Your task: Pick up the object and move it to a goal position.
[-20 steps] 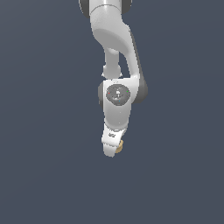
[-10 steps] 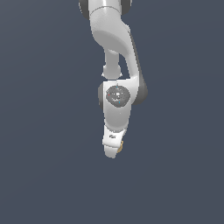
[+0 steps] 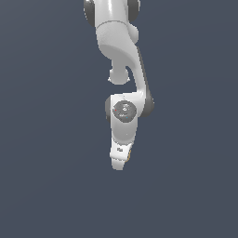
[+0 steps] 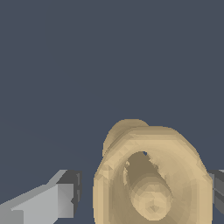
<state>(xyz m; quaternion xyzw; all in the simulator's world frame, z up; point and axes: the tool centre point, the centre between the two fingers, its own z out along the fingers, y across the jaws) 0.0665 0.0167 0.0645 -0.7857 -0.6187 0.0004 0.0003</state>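
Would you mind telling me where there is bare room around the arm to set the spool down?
In the exterior view, the flat grey ground is bare on both sides of the arm and below the pincer. The one crowded spot is between the fingers, where the tan spool sits.

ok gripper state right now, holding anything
gripper: open around the tan spool-like object; one finger shows a gap beside it, so it is not gripped.
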